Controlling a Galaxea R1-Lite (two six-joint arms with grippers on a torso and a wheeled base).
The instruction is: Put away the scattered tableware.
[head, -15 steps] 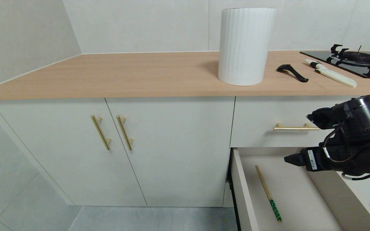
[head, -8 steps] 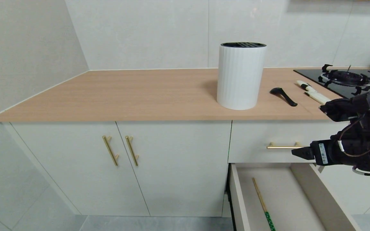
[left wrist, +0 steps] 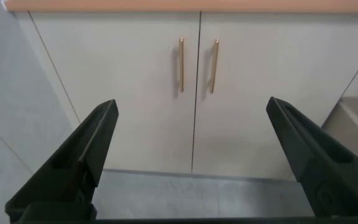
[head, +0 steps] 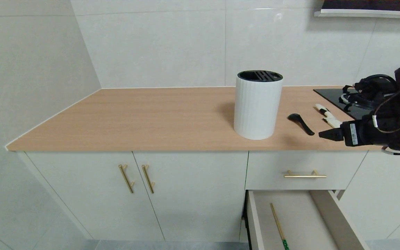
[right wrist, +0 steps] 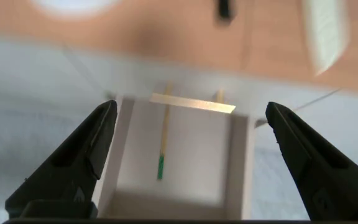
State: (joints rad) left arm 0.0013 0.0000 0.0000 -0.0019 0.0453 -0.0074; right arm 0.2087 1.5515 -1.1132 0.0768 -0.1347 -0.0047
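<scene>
Black spoon point(head: 300, 123): lay flat on the wooden worktop point(head: 151, 118), right of centre in the head view, just right of the holder.
White knife point(head: 327, 117): lay flat further right, between the spoon and the hob point(head: 326, 94), its near end hidden behind the right arm.
Chopsticks point(head: 278, 227): down in the open drawer point(head: 253, 222) at the lower right, green tips toward the bottom edge.
Right gripper point(head: 322, 134): hovered at the right edge over the worktop's front lip, near the spoon and knife but touching neither; its own camera showed the fingers spread wide with nothing between them.
Left gripper point(left wrist: 191, 155): fingers spread wide, empty, facing the cupboard doors point(left wrist: 197, 74).
Holder point(head: 257, 106): white ribbed cylinder with a slotted black top, upright at centre.
Risks: both pieces lay thin and flat, so the fingertips would likely scrape the wood or push a piece away instead of pinching it; a sideways nudge could knock the spoon against the holder; the knife would need lining up with a slot — a tilted entry could jam or tip the holder; a loose pinch could drop a piece past the drawer.
Count: one spoon, one knife, one pair of chopsticks as far as could be told, one holder, one open drawer, one shut drawer front point(head: 273, 168) above it, two cupboard doors.
</scene>
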